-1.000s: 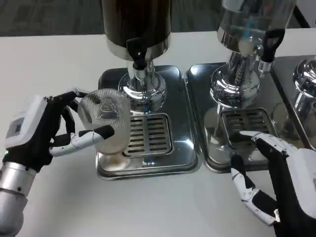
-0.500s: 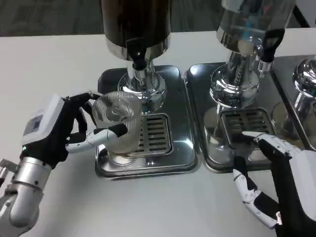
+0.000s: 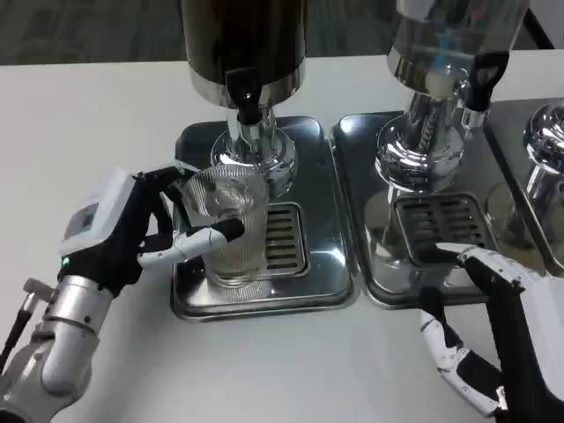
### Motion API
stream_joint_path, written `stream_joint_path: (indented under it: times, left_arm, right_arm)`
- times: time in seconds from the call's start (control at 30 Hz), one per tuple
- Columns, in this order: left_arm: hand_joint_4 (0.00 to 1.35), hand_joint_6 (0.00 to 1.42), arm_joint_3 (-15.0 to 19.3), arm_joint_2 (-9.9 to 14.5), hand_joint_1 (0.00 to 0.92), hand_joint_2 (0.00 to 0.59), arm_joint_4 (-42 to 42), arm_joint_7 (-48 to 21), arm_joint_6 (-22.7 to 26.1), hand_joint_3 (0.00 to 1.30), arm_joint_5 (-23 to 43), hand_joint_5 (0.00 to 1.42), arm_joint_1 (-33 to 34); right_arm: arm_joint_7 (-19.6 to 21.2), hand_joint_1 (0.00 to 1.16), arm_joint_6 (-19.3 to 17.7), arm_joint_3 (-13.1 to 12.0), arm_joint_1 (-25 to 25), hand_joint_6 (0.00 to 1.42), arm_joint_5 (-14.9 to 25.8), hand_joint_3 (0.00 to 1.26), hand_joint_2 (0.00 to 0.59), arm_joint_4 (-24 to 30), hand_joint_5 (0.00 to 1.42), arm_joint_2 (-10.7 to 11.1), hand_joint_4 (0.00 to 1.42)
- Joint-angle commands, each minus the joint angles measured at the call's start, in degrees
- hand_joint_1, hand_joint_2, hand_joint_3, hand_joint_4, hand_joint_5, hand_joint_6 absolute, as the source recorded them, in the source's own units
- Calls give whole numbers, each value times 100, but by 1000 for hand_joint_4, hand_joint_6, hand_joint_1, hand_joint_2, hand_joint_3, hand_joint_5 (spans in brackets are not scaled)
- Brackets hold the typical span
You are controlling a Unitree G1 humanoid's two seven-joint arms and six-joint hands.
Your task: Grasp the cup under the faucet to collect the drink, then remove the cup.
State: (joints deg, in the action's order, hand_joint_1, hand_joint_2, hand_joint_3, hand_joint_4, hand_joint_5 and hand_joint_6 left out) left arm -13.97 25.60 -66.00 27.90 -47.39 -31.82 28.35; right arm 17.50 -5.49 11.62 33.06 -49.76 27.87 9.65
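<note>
The left hand (image 3: pixel 119 233) wraps its fingers (image 3: pixel 207 238) around the clear cup (image 3: pixel 231 225) on the tray (image 3: pixel 326 282) below the faucet (image 3: pixel 247 101); the right hand (image 3: pixel 502 344) rests with fingers spread, holding nothing.

A drinks station in an office or test room is indicated. A white table (image 3: pixel 79 115) is seen, with grey carpet (image 3: pixel 88 26) beyond its far edge. On the table a dark drink dispenser (image 3: pixel 243 53) is mounted on a steel drip tray (image 3: pixel 326 264). To the right of that dispenser a clear dispenser (image 3: pixel 441 44) on a second tray (image 3: pixel 370 176) is set, and further right a third chrome base (image 3: pixel 545 141).
</note>
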Motion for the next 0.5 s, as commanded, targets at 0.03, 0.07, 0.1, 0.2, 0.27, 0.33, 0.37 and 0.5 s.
stream_joint_path:
  times: [0.03,0.07,0.1,0.2,0.27,0.33,0.37,0.5]
  left_arm:
    - [808,1379,-19,-64,399,52,-12,-25,4,660,58,1064,233]
    - [808,1379,-26,-80,399,52,-12,-32,3,660,61,1064,242]
    - [808,1379,-29,-89,399,52,-14,-38,1,660,64,1064,248]
    - [808,1379,-37,-115,399,52,-24,-54,8,663,68,1064,269]
    - [808,1379,-46,-138,399,51,-37,-61,27,665,62,1064,293]
    - [808,1379,-59,-153,400,51,-51,-62,44,666,53,1064,318]
    - [808,1379,-66,-161,400,51,-57,-66,55,666,48,1064,331]
    - [808,1379,-80,-198,398,52,-82,-135,92,666,61,1064,372]
  right_arm:
    - [-15,567,21,-37,79,307,-32,433,461,148,330,-10,352]
    - [-14,568,23,-36,84,307,-36,433,460,152,330,-13,352]
    - [-13,568,27,-36,93,307,-40,433,460,159,330,-17,352]
    - [-13,570,40,-35,119,307,-49,433,460,178,330,-25,352]
    - [-11,570,43,-32,133,307,-57,433,461,187,330,-29,352]
    - [-3,568,47,-29,152,307,-67,433,464,200,330,-38,352]
    - [-1,568,49,-26,158,307,-73,433,465,205,330,-42,352]
    - [4,565,56,-27,200,307,-85,433,467,232,330,-58,352]
